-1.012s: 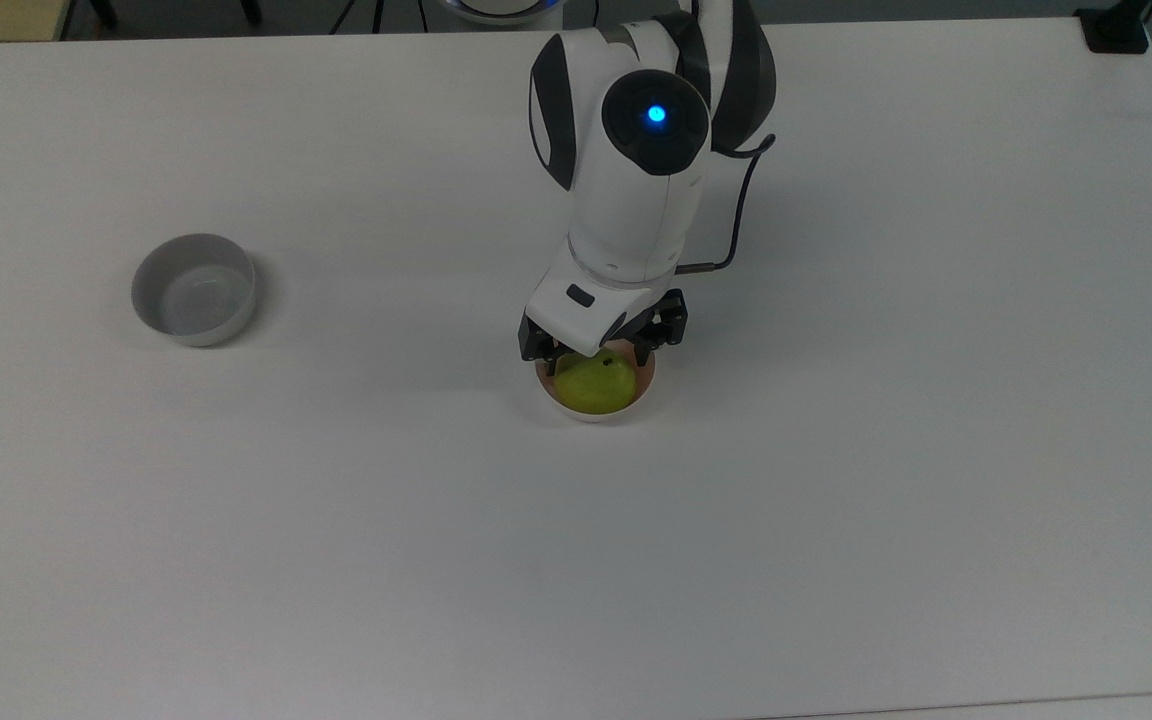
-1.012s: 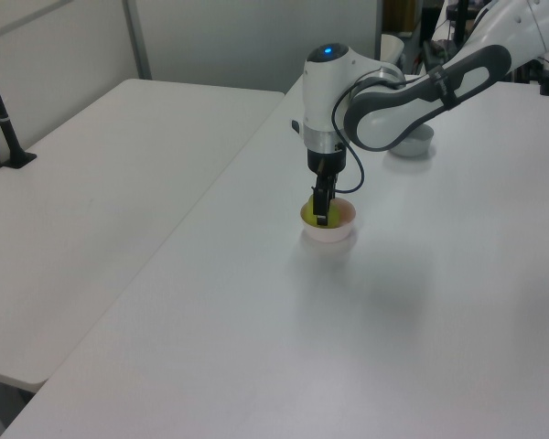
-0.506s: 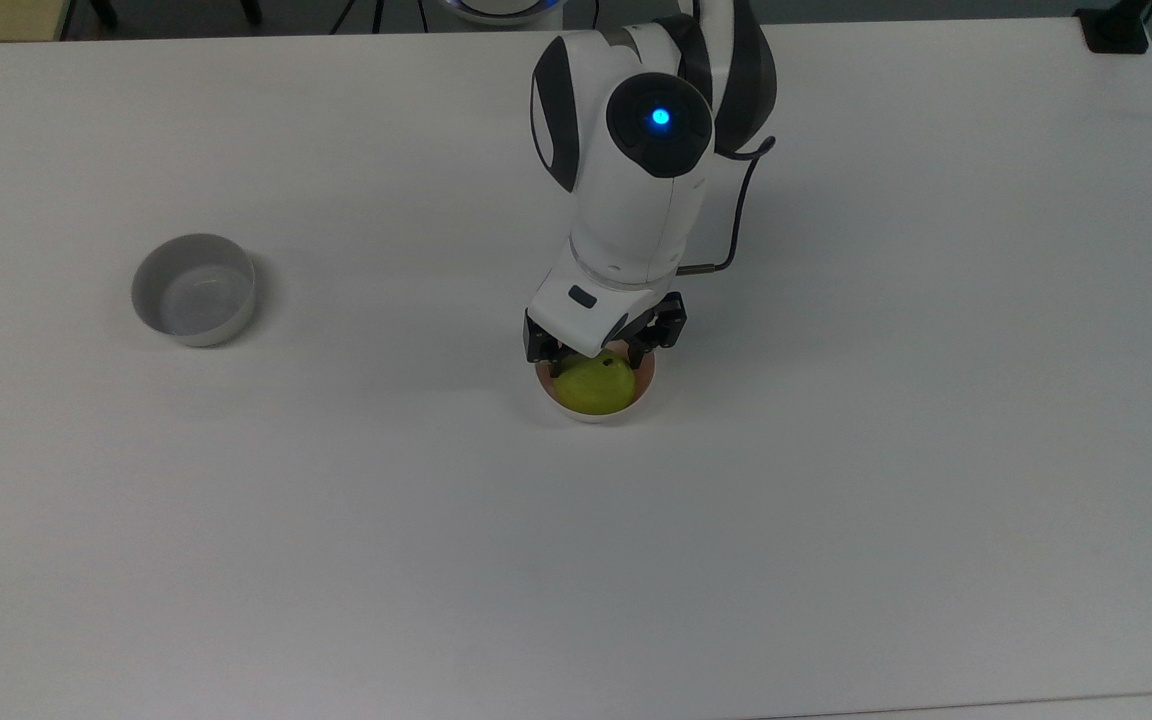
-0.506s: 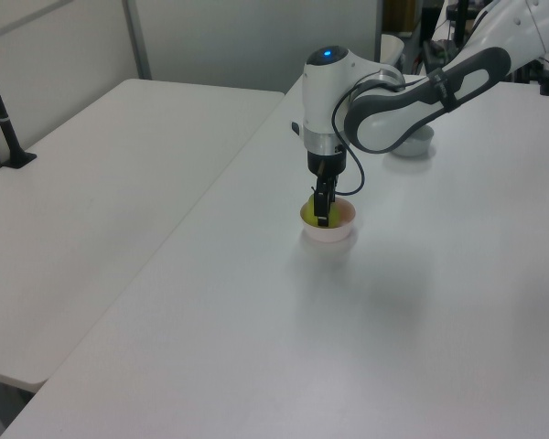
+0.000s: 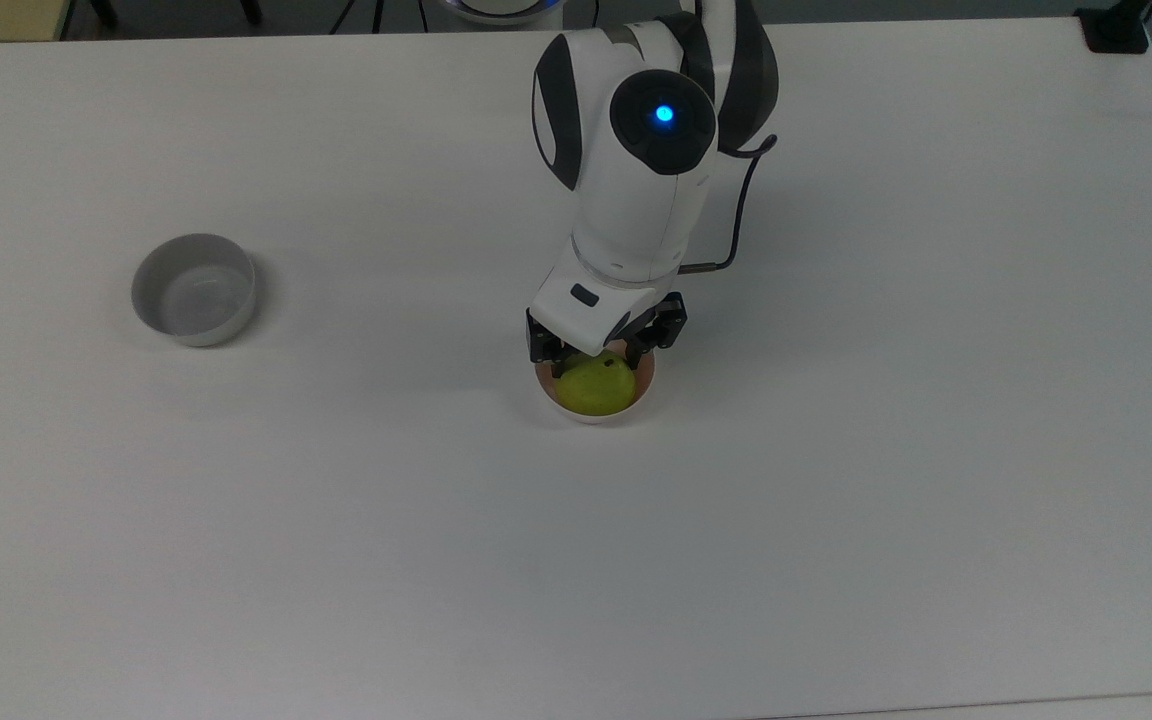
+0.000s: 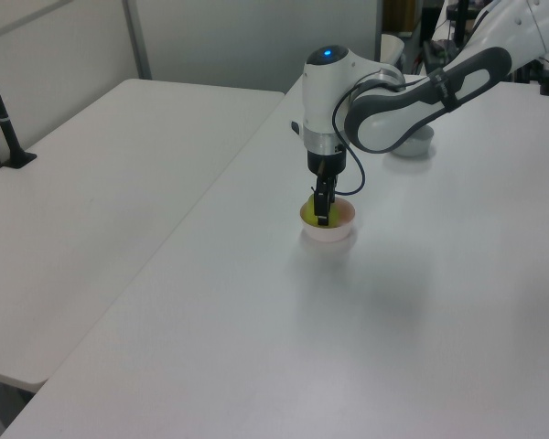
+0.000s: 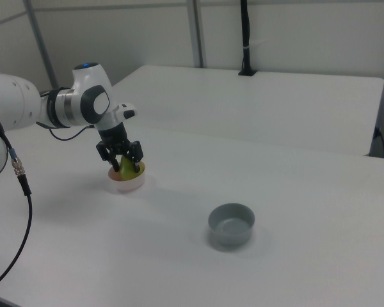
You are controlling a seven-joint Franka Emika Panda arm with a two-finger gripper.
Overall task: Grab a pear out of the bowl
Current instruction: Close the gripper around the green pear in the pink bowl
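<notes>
Pear (image 5: 594, 385), small, rounded and yellow-green, sits in the pale pink round bowl (image 5: 644, 397), black two-finger gripper (image 5: 604, 350) closed on it, lift to come.

From the left view I see my arm (image 6: 412, 91) reaching in from the left view's upper right, its wrist pointing straight down over the pink bowl (image 6: 328, 224) on the white desk (image 6: 302, 347). The gripper (image 6: 322, 215) is lowered into the bowl with its dark jaws against the yellow-green pear (image 6: 311, 212), though I can't tell from here how wide they stand. Behind the arm a grey-white bowl (image 6: 412, 144) sits farther back on the desk, and a second white desk (image 6: 101, 174) stands at the left view's left.
</notes>
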